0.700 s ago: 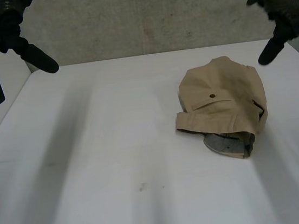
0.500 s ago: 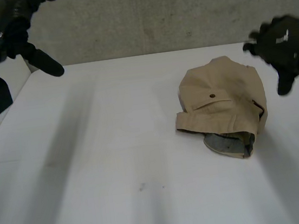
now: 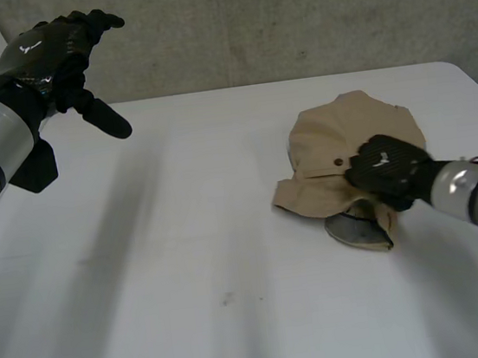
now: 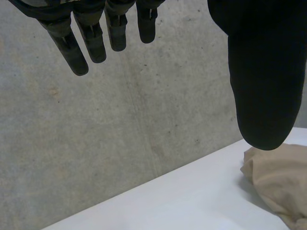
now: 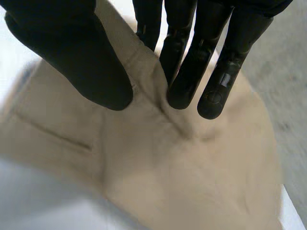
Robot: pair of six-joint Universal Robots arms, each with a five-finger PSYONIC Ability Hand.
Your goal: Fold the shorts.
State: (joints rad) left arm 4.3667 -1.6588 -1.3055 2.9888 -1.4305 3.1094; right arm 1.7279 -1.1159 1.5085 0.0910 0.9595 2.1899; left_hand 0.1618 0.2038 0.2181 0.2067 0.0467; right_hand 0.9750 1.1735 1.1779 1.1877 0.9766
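While left hand (image 3: 48, 58) hovers spread | right hand (image 3: 386, 168) with fingers curling on crumpled tan shorts (image 3: 337, 127)

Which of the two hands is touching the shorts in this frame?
The right hand: its fingertips rest on the tan shorts. The left hand is raised in the air, fingers straight, well apart from them.
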